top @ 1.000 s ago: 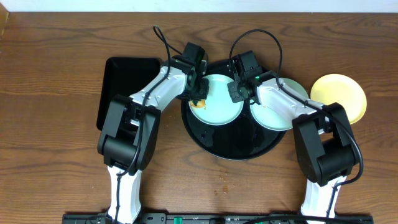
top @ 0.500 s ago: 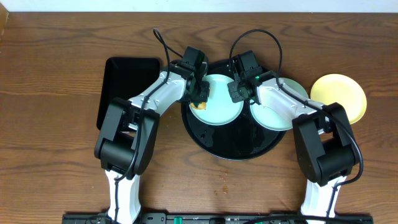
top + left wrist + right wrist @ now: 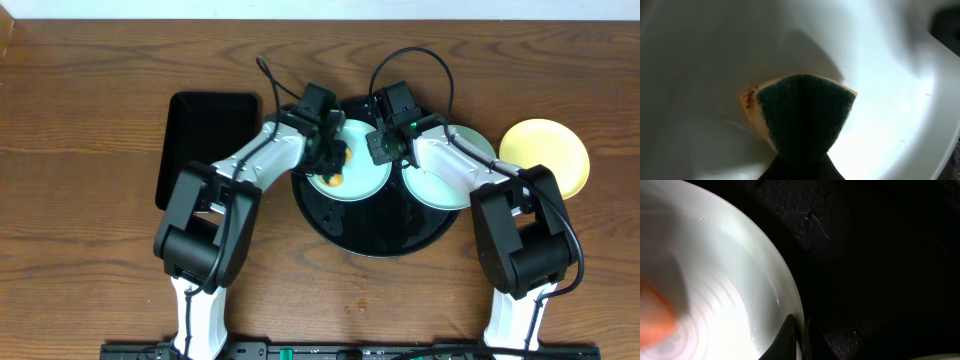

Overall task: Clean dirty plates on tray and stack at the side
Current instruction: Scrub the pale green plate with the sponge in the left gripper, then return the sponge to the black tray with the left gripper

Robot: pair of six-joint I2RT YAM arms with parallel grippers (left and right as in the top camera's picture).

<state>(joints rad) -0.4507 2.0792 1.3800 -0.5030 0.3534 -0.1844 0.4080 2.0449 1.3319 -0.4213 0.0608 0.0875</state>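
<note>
The counter (image 3: pixel 80 100) is brown wood with a visible lengthwise grain and a low sheen. The round tray (image 3: pixel 380 235) is glossy black, and the right wrist view shows its surface flecked with fine specks and smears. The rectangular tray (image 3: pixel 205 140) is black too, smooth, with a duller shine. The centre plate (image 3: pixel 365 175) is smooth, pale and glossy, throwing bright glare. The second pale plate (image 3: pixel 445 192) looks the same, while the yellow plate (image 3: pixel 550 150) is smooth and softer in shine. The sponge (image 3: pixel 805 120) has a rough dark green scouring face on yellow foam stained brown. The arm shells (image 3: pixel 262 155) look like white and black plastic.
</note>
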